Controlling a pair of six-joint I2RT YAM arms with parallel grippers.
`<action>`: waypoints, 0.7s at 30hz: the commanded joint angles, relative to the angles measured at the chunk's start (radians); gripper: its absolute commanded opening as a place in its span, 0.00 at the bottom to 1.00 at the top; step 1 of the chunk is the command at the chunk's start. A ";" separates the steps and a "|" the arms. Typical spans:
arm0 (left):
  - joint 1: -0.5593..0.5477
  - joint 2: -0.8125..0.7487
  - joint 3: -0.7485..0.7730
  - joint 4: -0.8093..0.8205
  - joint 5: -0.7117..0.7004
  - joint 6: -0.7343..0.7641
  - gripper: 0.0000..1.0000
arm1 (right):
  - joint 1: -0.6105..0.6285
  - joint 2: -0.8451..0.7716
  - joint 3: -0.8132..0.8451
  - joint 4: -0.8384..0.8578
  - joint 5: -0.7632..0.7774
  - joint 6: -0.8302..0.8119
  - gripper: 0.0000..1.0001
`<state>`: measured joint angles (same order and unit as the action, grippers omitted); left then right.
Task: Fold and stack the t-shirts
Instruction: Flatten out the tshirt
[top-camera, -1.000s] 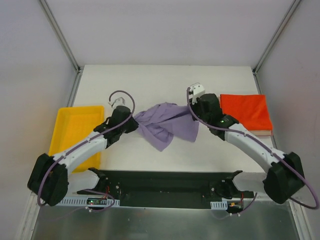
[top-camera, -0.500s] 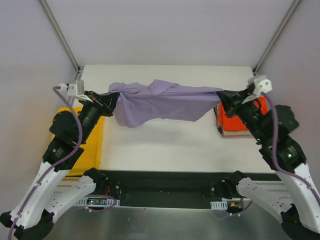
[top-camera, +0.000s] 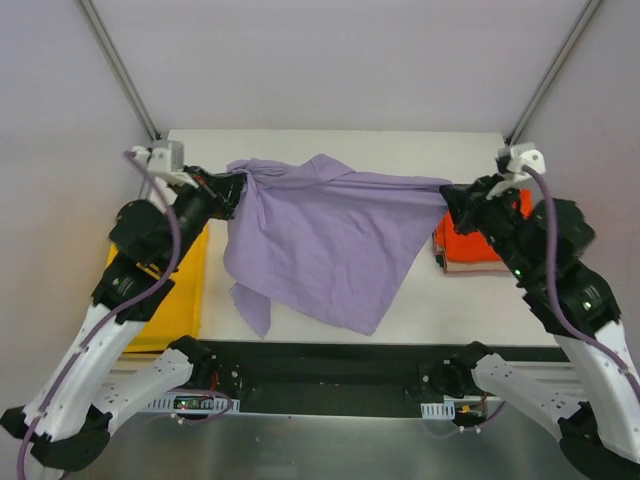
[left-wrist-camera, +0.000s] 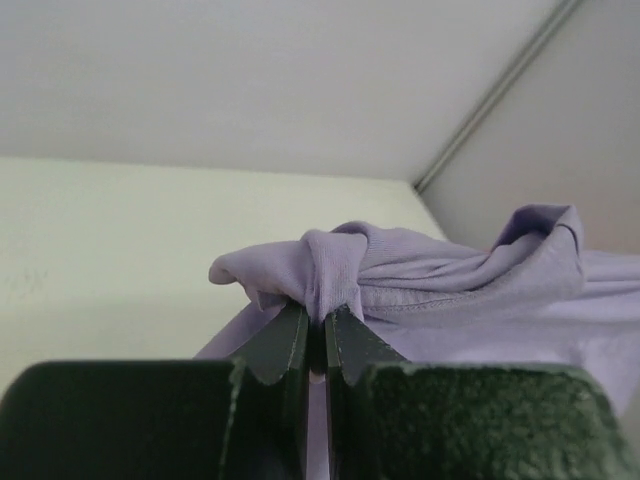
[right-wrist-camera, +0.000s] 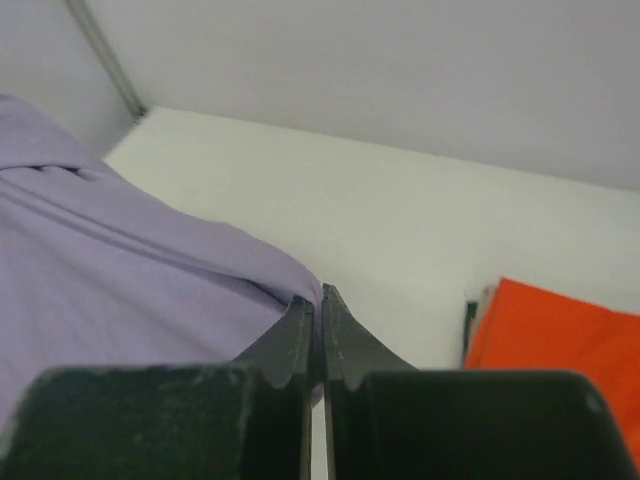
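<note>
A purple t-shirt (top-camera: 325, 245) hangs spread in the air between my two grippers, above the middle of the white table (top-camera: 330, 140). My left gripper (top-camera: 236, 190) is shut on a bunched edge of the shirt at its upper left; the pinched cloth shows in the left wrist view (left-wrist-camera: 330, 270) above the gripper (left-wrist-camera: 315, 315). My right gripper (top-camera: 447, 192) is shut on the shirt's upper right edge, which also shows in the right wrist view (right-wrist-camera: 150, 270) at the gripper (right-wrist-camera: 318, 300). A folded orange t-shirt (top-camera: 490, 245) tops a stack at the right.
A yellow tray (top-camera: 180, 290) stands at the table's left edge, partly hidden by my left arm. The orange shirt stack also shows in the right wrist view (right-wrist-camera: 560, 340). Grey walls and frame posts stand round the back and sides.
The purple shirt has dropped open from a stretched, bunched band into a wide hanging sheet. Both arms have risen, and the grippers are now much higher above the table.
</note>
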<state>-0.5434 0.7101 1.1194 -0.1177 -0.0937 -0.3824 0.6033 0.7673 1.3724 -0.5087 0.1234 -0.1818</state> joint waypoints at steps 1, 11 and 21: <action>0.016 0.201 -0.047 0.004 -0.227 -0.041 0.02 | -0.098 0.151 -0.079 -0.054 0.251 0.042 0.01; 0.055 0.815 0.109 -0.049 0.126 -0.104 0.99 | -0.390 0.805 -0.023 -0.051 0.134 0.116 0.63; 0.074 0.519 -0.171 -0.092 -0.010 -0.177 0.99 | -0.343 0.585 -0.211 0.018 0.056 0.143 0.96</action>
<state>-0.4759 1.3808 1.0592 -0.1799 -0.0391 -0.4973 0.2424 1.5463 1.2510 -0.5308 0.2314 -0.0864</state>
